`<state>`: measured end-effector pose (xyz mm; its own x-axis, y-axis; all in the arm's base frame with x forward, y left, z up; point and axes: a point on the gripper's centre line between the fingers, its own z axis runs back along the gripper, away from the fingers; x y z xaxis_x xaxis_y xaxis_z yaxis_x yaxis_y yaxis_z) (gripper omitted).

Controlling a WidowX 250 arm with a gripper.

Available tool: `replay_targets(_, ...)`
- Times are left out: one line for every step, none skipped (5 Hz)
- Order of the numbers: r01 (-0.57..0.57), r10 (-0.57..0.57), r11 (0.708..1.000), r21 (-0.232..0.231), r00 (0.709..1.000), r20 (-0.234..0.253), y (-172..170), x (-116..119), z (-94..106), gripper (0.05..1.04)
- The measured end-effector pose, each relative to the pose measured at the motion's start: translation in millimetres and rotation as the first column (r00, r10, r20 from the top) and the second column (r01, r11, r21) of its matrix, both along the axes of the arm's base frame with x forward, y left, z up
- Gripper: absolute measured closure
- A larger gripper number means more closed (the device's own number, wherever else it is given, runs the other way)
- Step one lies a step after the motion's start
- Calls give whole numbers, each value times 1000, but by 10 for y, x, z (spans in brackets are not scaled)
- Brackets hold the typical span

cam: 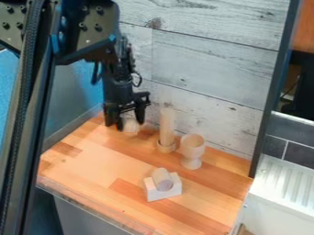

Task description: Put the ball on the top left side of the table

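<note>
At the back left of the wooden table, the black gripper (pixel 130 125) hangs down close to the tabletop. Its fingers stand on both sides of the pale wooden ball (pixel 131 126), which fills the gap between them, so the gripper looks shut on it. The ball's upper part is partly hidden by the gripper. I cannot tell whether the ball touches the wooden table (pixel 86 158).
To the right of the ball stand an upright wooden cylinder in a round base (pixel 167 128) and a wooden goblet (pixel 193 149). Nearer the front, a short cylinder (pixel 162 179) lies on a white notched block (pixel 166 193). A whitewashed plank wall (pixel 211 69) rises behind the table.
</note>
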<state>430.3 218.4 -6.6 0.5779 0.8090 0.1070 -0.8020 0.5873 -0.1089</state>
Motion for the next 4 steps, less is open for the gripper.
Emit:
replay_targets(58,-59,998,17,997,49,29,29,-79,348)
replay_targets(66,-69,997,38,995,76,55,71,-75,310)
replay_targets(48,-51,998,48,996,75,70,73,-74,202)
replay_targets(45,-48,998,47,997,57,-15,75,-102,75)
